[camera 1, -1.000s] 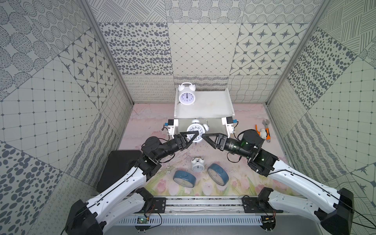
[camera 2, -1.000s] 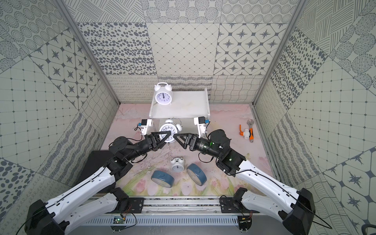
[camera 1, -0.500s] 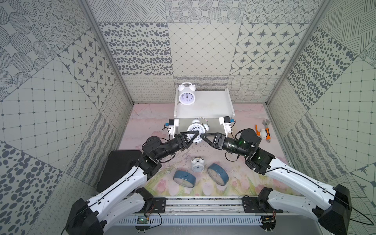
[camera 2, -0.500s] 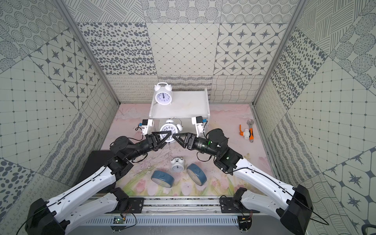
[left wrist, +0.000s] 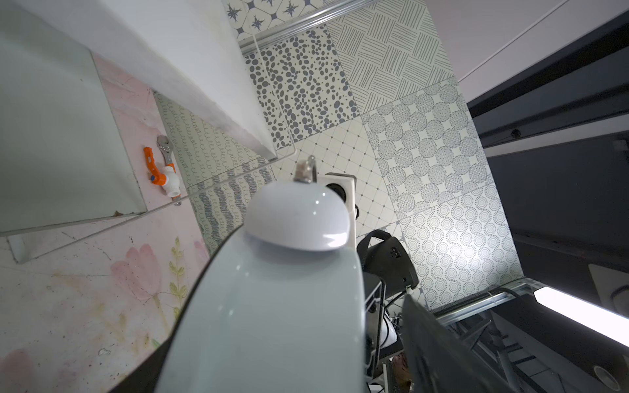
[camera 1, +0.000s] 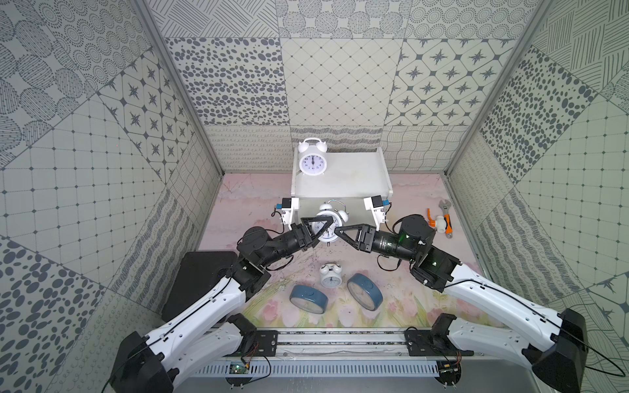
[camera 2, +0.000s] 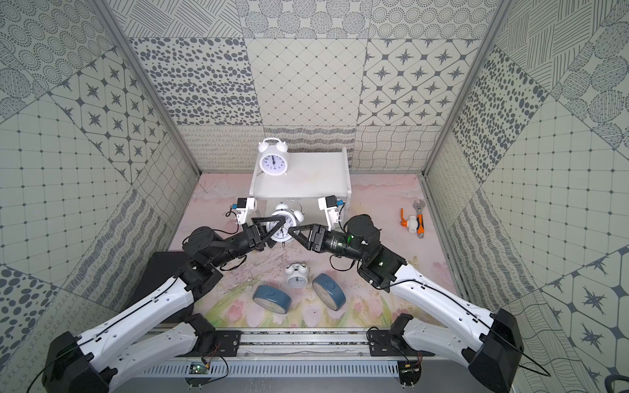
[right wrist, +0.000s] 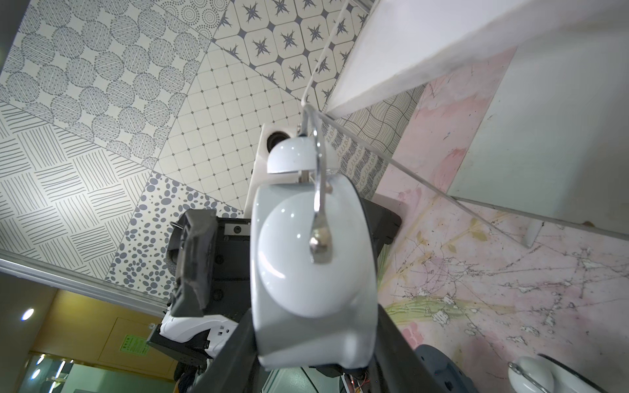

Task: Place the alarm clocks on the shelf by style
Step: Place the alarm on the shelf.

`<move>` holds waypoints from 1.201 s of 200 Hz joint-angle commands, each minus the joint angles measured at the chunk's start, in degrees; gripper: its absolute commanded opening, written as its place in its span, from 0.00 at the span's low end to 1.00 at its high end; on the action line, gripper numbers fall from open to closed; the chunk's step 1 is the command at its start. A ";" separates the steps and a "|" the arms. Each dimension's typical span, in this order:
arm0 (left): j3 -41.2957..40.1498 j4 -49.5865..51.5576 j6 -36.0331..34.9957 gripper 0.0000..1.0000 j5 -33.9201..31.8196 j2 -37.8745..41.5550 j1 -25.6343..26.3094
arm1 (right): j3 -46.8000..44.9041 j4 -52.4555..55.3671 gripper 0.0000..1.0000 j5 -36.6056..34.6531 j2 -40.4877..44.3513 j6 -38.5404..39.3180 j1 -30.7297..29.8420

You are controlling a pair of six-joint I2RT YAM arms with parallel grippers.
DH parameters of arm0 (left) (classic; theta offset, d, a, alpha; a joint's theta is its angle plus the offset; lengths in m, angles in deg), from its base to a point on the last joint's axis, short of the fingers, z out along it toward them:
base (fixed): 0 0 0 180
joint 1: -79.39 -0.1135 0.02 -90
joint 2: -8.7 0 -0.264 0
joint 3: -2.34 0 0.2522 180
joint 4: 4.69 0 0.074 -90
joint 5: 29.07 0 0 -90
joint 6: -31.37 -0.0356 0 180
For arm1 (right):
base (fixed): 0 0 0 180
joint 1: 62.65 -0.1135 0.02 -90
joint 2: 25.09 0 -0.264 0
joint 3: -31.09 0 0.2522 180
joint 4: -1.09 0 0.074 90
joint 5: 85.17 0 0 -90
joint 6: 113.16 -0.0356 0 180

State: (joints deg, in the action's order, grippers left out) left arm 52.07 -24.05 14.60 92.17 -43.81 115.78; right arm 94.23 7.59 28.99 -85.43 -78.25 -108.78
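- Left hand (camera 1: 321, 227): fingers now wide apart, clear of both faces of the held clock (camera 1: 327, 217). A second ago they were pinched on it.
- Held clock: white twin-bell, aloft just in front of the shelf (camera 1: 354, 180), face up.
- Right hand (camera 1: 338, 231): has closed in and is now clamped across the held clock.
- Reading: the handover from left to right looks complete, and the right arm alone carries the clock.
- Shelf: top tier holds one white shelf clock (camera 1: 312, 163) at its left end. Its match likely belongs beside it.
- Table (camera 1: 238, 197), front row: blue clock (camera 1: 308, 299), white table clock (camera 1: 331, 276), other blue clock (camera 1: 365, 295). All three are yet to be shelved.
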 commanded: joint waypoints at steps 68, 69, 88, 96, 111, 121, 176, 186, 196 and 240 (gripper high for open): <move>7.69 16.18 -14.18 0.94 11.56 4.45 -0.52 | 9.23 11.88 0.40 25.83 2.95 8.05 14.08; 7.75 16.35 -14.26 0.93 11.69 4.44 -0.52 | 9.28 11.99 0.40 25.97 2.95 8.10 14.15; 8.81 17.96 -15.08 0.83 13.71 4.35 -0.52 | 11.11 14.80 0.40 27.99 2.36 9.92 14.91; 9.08 18.27 -15.28 0.79 14.44 4.28 -0.52 | 11.77 15.65 0.40 28.39 2.12 10.61 15.10; 9.14 18.39 -15.64 0.72 15.08 4.29 -0.52 | 12.22 16.27 0.41 29.06 1.45 11.23 15.55; 9.40 18.74 -15.90 0.68 15.38 4.20 -0.47 | 12.45 16.28 0.41 29.68 0.86 11.10 15.63; 9.26 19.97 -16.37 0.80 15.61 2.97 -0.52 | 13.11 15.36 0.41 31.41 0.57 11.23 15.64; 9.26 19.40 -16.38 0.78 16.05 2.35 -0.52 | 13.04 15.35 0.41 31.64 0.53 11.23 15.63; 9.28 18.56 -16.03 0.73 16.59 1.78 -0.52 | 13.07 15.52 0.41 31.72 0.52 11.38 15.64; 9.09 17.13 -15.91 0.48 16.83 1.11 -0.54 | 12.81 16.35 0.41 31.83 0.75 11.87 15.64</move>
State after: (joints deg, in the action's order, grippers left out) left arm 60.66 -4.18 0.94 107.50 -42.21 115.71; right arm 104.96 27.37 57.03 -85.32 -67.60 -92.50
